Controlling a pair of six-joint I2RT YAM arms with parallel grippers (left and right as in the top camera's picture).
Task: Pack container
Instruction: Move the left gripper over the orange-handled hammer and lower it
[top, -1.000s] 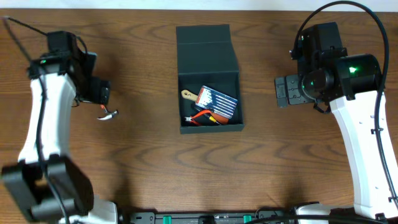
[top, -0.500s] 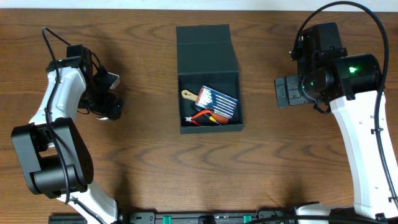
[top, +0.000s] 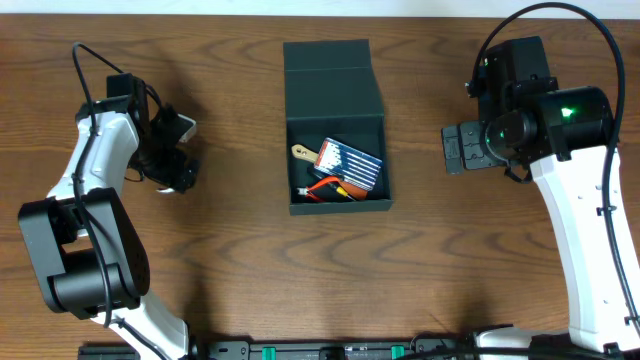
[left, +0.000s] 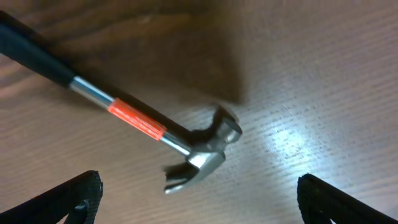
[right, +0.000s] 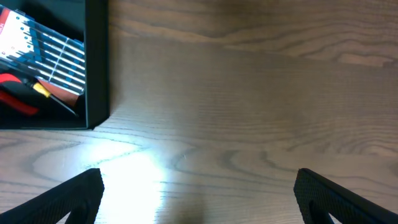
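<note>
The container (top: 338, 207) sits in the middle, lid open, several tools (top: 350, 165) already inside. The hammer (left: 138, 122) lies outside at left, beneath the left gripper (left: 198, 199). It and the right gripper (right: 198, 193) gape wide, empty.

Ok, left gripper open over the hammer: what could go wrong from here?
1. The steel claw hammer with black grip and orange band lies slanted below the open left gripper; a hold on its smooth shaft might slip or tip head-down.
2. The dark teal-grey square cardboard box already holds a blue striped pack and a red-handled tool; the long hammer may not lie flat.
</note>
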